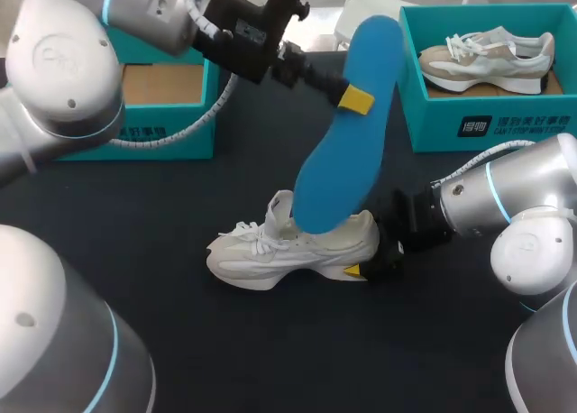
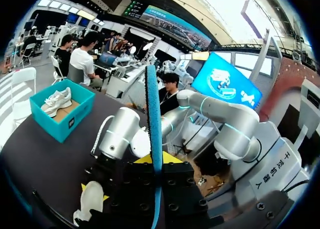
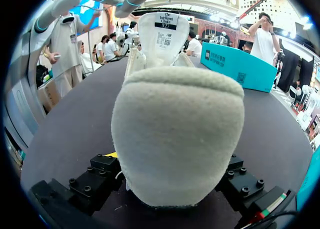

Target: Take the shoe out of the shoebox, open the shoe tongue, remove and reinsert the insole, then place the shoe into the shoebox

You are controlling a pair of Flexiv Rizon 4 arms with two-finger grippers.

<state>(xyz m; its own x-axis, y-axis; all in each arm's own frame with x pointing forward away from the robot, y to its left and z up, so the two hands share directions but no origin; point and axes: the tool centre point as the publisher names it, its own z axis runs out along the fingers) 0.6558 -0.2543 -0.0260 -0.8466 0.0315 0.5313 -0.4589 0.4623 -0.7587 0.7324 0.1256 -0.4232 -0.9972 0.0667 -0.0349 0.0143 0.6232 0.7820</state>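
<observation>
My left gripper (image 1: 355,98) is clamped on a long blue foam insole (image 1: 347,133), which it holds steeply tilted above the dark surface (image 1: 270,359). In the left wrist view the insole (image 2: 154,139) stands edge-on between the yellow tips of that gripper (image 2: 156,161). Its lower end sits over the opening of the off-white laced sports shoe (image 1: 288,251); I cannot tell whether it touches inside. The shoe stands upright on its sole in front of the two teal cardboard shoeboxes. My right gripper (image 1: 365,269) grips the shoe by the heel (image 3: 177,139), one finger on each side. The left shoebox (image 1: 189,147) shows a bare cardboard floor. The right shoebox (image 1: 505,124) holds a second beige-and-white shoe (image 1: 487,59).
</observation>
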